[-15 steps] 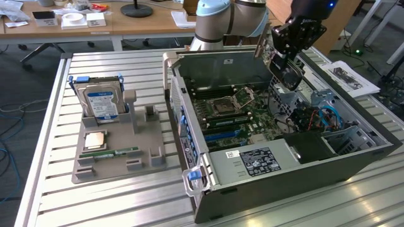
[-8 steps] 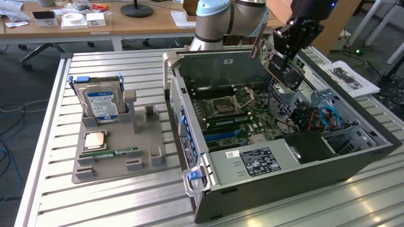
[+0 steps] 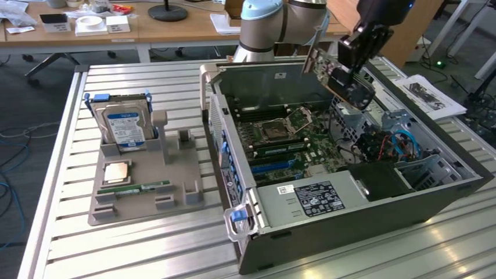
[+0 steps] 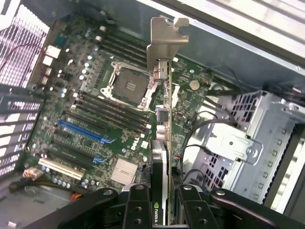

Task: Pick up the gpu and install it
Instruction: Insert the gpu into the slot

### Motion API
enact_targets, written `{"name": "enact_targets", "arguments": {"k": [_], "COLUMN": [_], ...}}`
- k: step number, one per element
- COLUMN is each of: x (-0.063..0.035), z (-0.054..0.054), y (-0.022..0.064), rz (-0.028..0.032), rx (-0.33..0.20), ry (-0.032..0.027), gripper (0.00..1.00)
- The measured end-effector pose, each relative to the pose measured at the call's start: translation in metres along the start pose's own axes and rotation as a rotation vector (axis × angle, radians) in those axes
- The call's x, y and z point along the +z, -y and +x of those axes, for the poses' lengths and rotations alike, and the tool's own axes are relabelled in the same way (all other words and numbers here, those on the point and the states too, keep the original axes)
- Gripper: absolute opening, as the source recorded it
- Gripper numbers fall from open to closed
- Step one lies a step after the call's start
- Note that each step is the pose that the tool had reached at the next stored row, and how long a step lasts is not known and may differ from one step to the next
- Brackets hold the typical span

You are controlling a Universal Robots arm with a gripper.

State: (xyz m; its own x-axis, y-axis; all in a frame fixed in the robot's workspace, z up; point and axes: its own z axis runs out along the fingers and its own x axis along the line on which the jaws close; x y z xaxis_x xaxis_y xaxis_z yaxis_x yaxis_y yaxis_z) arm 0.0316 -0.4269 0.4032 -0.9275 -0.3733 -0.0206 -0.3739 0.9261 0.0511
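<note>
The gpu point(image 3: 347, 81) is clamped edge-on in the hand point(image 4: 164, 205) and held above the motherboard point(image 4: 95, 109) of the open computer case point(image 3: 349, 221). On the counter point(image 3: 116, 256), a hard drive point(image 3: 124, 125) and a memory stick point(image 3: 143, 189) are kept in a grey holder point(image 3: 139, 210).

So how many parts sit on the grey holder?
3: the hard drive upright at its far end, a silvery chip flat before it, a green memory stick nearest the camera. Others may be hidden.
</note>
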Motion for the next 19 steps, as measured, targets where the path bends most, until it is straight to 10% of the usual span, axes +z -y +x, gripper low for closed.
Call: {"name": "enact_targets", "arguments": {"k": [19], "x": [0.001], "z": [0.0], "y": [0.0001], "rz": [-0.0064], "rx": [-0.308], "ry": [-0.0157], "gripper": [0.27]}}
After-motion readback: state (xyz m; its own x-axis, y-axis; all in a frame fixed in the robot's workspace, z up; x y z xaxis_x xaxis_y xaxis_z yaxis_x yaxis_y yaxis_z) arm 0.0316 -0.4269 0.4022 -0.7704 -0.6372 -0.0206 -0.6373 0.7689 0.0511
